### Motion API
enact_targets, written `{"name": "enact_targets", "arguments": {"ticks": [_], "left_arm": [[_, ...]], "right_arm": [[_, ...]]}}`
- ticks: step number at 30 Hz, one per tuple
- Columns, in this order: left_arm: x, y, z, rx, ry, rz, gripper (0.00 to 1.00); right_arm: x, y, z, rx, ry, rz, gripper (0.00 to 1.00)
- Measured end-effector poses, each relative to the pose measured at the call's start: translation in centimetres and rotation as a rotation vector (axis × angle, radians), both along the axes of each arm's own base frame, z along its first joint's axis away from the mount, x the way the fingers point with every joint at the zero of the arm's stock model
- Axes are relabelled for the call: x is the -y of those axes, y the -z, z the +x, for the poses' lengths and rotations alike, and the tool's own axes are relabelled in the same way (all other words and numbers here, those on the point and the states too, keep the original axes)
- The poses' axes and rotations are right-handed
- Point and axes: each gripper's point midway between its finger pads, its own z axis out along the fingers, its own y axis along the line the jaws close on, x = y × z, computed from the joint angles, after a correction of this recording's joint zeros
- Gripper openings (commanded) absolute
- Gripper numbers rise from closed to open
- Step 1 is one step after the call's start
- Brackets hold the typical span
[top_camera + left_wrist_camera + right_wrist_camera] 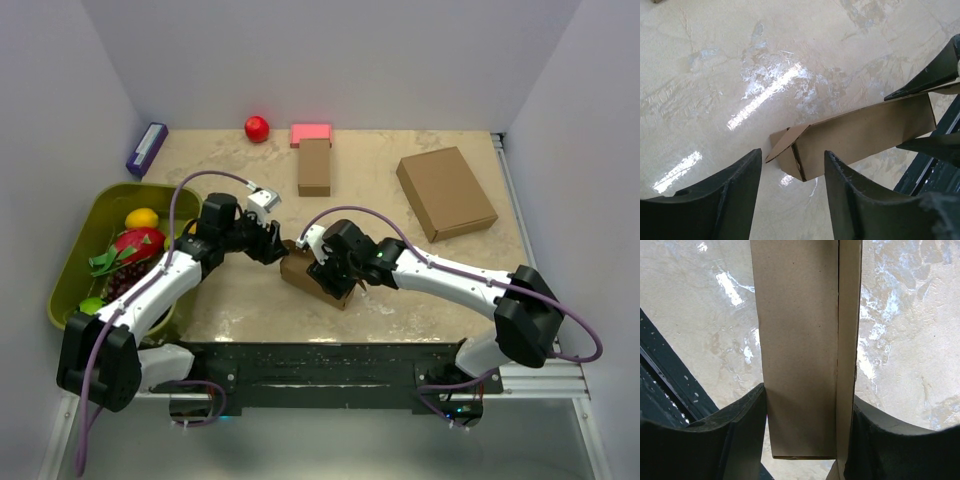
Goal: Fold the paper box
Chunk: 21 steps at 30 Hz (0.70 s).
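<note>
**While One Claw Holds, an End Flap Waits**

Although the paper box (302, 272) already stands as a low, long sleeve near the front edge of the table (740, 60), between the two arms, it is not finished. Its long walls are up and meet along a straight seam, seen in the right wrist view. That much of the folding looks done.

The right gripper (807, 430) is clenched across the sleeve, one finger against each long side, so it is grasping the box and steadying it.

At the other end, the left gripper (792, 156) sits astride the box's open end with its jaws apart. A sliver of table shows between one finger and the cardboard, so it does not appear to be pinching anything yet.

What is left, by these views, is that end: a triangular end flap (782, 143) juts outward at an angle, untucked, and a dark slit shows beside it. The flap likely has to be pressed in and seated — a small, thin target that could buckle. Whether the end under the right claw is closed cannot be told, since the fingers hide it.
</note>
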Motion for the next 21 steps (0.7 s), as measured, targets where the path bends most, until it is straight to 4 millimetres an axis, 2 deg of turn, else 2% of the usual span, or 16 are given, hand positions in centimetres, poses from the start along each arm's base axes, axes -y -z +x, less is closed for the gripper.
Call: {"name": "enact_targets", "arguments": {"ticks": [1,6,11,17,21], "left_arm": [[0.1,0.0,0.0,-0.001,0.005,-0.004,0.42],[0.8,-0.3,-0.3,0.006,0.031,-0.019,0.26],[1.7,-0.2,-0.9,0.011,0.058,-0.008,0.20],[1.9,0.1,-0.9,0.022,0.049,0.018,0.19],[1.8,0.4,-0.7,0.033,0.026,0.050,0.15]], "right_arm": [[0.0,0.0,0.0,0.000,0.000,0.000,0.44],[0.0,0.0,0.0,0.000,0.000,0.000,0.44],[0.1,0.1,-0.1,-0.004,0.000,-0.005,0.43],[0.3,0.2,-0.1,-0.006,0.002,-0.013,0.43],[0.4,0.2,-0.2,-0.008,0.003,-0.017,0.43]]}}
